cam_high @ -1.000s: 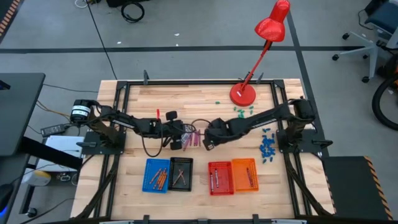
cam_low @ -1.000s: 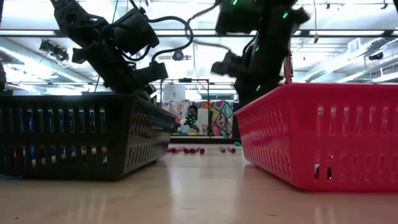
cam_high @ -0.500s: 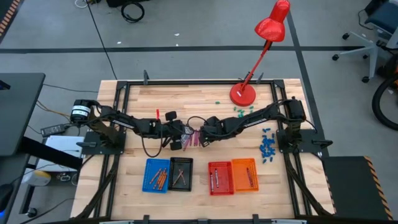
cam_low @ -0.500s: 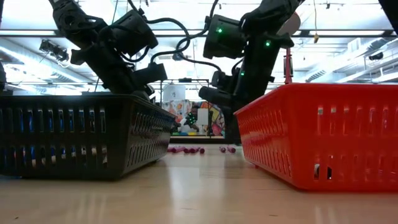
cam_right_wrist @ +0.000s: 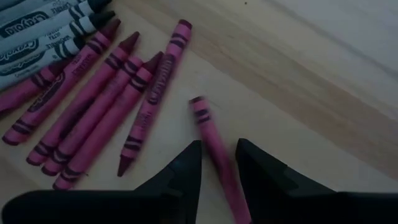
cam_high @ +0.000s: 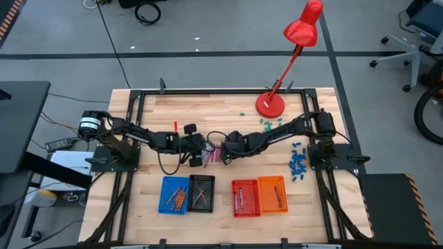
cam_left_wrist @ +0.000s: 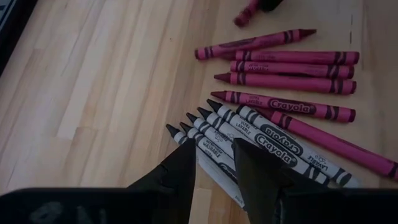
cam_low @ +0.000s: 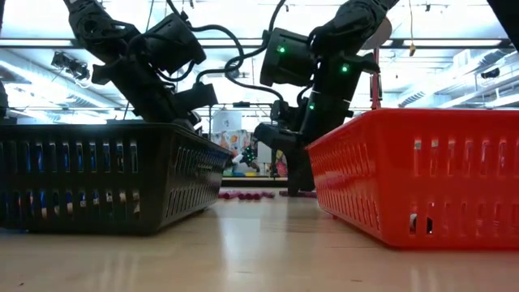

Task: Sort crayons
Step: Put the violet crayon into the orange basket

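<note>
Where crayons (cam_high: 214,153) lie mid-frame on the worktop (cam_high: 228,207), bare wood stays open above; four bins line the lower edge. Left gripper (cam_left_wrist: 214,165): fingers slightly apart, straddling grey crayons (cam_left_wrist: 261,140). Right gripper (cam_right_wrist: 217,163): fingers slightly apart, straddling one magenta crayon (cam_right_wrist: 211,137).

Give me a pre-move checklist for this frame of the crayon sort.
1. Right gripper straddles one magenta crayon: ok.
2. That crayon lies apart from the other magenta crayons: ok.
3. Left gripper sits over the grey crayons, fingers apart: ok.
4. Either gripper already closed on a crayon: no.
5. Arms clear of each other at the pile: ok.
6. Four baskets in place near the table's front: ok.
</note>
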Controlling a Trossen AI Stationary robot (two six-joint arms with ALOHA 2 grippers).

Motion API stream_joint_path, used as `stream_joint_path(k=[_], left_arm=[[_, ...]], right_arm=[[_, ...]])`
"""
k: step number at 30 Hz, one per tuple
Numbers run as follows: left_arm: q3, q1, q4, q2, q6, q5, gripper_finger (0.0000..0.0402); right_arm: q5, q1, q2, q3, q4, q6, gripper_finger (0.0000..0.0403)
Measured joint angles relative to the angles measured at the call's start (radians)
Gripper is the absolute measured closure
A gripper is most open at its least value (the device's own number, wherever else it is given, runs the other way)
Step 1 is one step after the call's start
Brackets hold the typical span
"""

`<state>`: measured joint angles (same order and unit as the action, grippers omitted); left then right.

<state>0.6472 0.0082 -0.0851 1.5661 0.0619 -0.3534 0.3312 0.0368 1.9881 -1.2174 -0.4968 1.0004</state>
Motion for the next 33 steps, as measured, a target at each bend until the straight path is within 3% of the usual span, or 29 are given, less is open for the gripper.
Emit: stream_joint_path(k=[9, 20, 23, 33], left_arm=[[0.0, 0.0, 0.003, 0.0, 0.001, 0.0, 0.0283], [0.0, 0.0, 0.024, 0.0, 0.001, 0.0, 0.0283], [0.0, 0.0, 0.033, 0.0, 0.001, 0.0, 0.0283], [0.0, 0.0, 0.038, 0.0, 0.001, 0.0, 0.0283]], right_arm=[[-0.107, -0.014, -0.01, 0.001, -0.012, -0.122, 0.03], [-0.243, -0.046, -0.01, 0.002, -0.012, -0.174, 0.0389], [-0.293, -0.047, -0.01, 0.002, -0.012, -0.173, 0.0388], [-0.317, -0.045, -0.089, 0.011, -0.05, -0.166, 0.038]])
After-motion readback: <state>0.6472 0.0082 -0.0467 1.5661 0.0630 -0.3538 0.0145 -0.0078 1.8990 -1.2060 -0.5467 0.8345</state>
